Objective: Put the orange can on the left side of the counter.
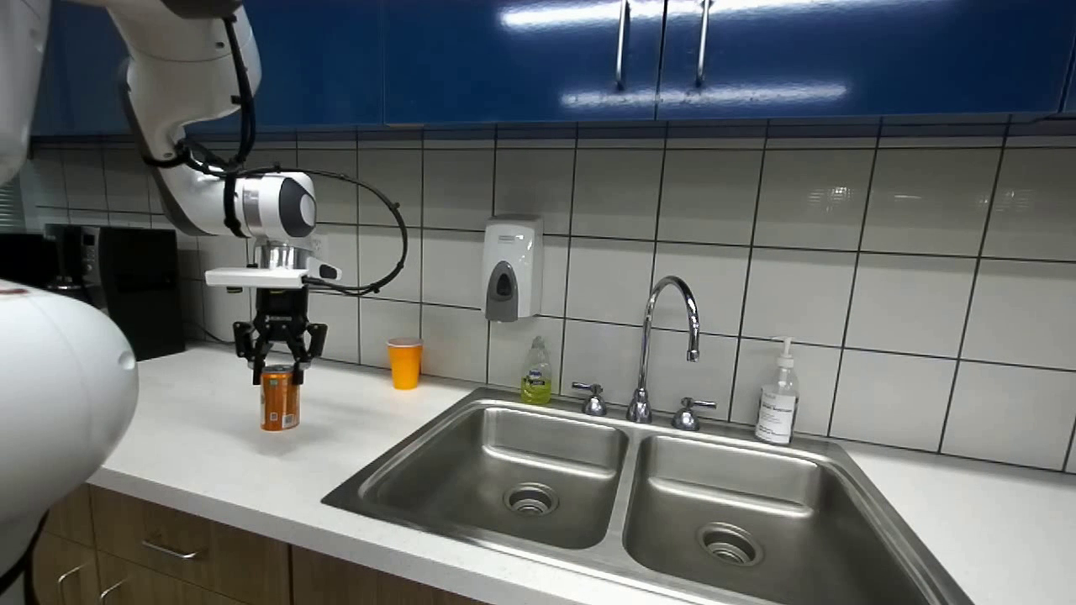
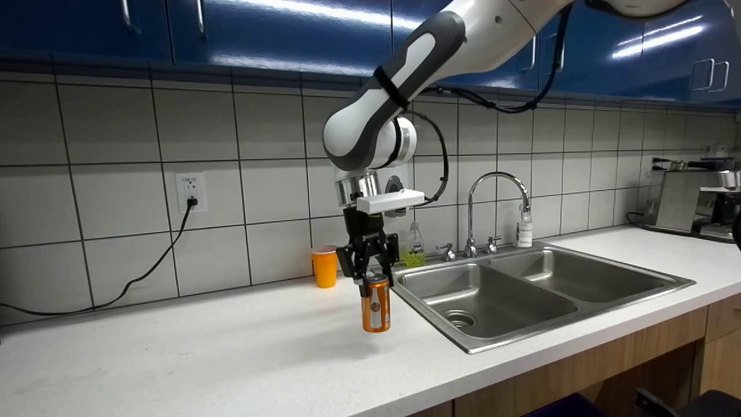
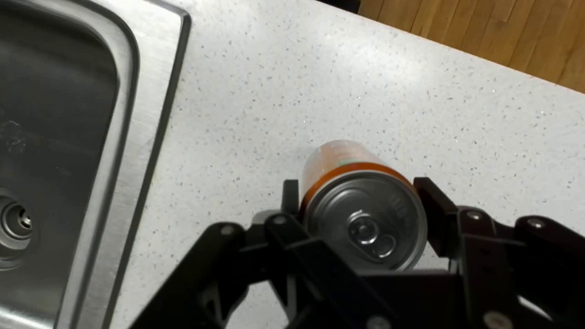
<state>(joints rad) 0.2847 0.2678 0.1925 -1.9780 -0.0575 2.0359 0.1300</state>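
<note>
at left in an exterior view, the gripper (image 1: 277, 377), can-wide, hugs the orange can (image 1: 280, 407), it seems just above the counter (image 1: 189, 420). this looks like carrying; next, lower gently, let go.

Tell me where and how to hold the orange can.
Probably best from above, pinching opposite sides of the upper body, near the rim: the orange can is an upright, straight-sided cylinder, slim enough for the gripper to span, as it does now.
</note>
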